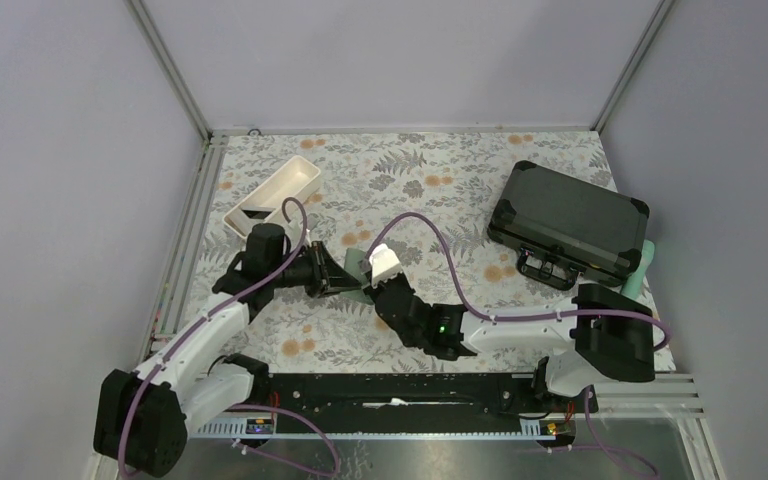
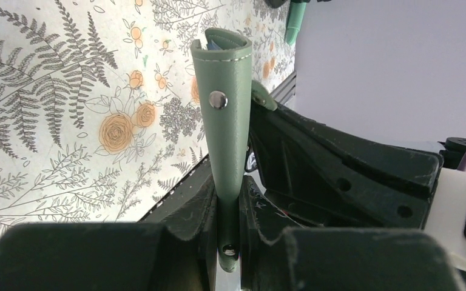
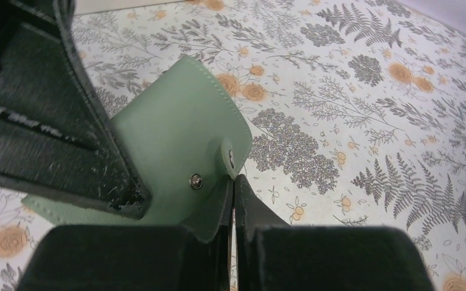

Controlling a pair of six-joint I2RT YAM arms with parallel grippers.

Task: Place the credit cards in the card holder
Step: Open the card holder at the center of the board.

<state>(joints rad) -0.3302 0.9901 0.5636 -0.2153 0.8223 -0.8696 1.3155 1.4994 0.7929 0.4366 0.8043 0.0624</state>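
Note:
The sage-green card holder point(image 1: 356, 263) hangs above the floral table between both arms. My left gripper point(image 1: 343, 275) is shut on its lower edge, and the holder point(image 2: 227, 109) rises upright from the jaws point(image 2: 229, 197), with a pale blue card edge showing at its top. My right gripper point(image 1: 370, 285) comes in from the right. In the right wrist view its jaws point(image 3: 234, 182) are pressed together on the tip of the holder's snap tab point(image 3: 229, 159), beside the holder's green face point(image 3: 176, 130). A credit card's edge shows in the left wrist view.
A large black hard case point(image 1: 570, 222) lies at the back right, with a teal-green object point(image 1: 641, 270) beside it at the table's right edge. A white oblong tray point(image 1: 276, 194) sits at the back left, near the metal frame rail point(image 1: 188, 230).

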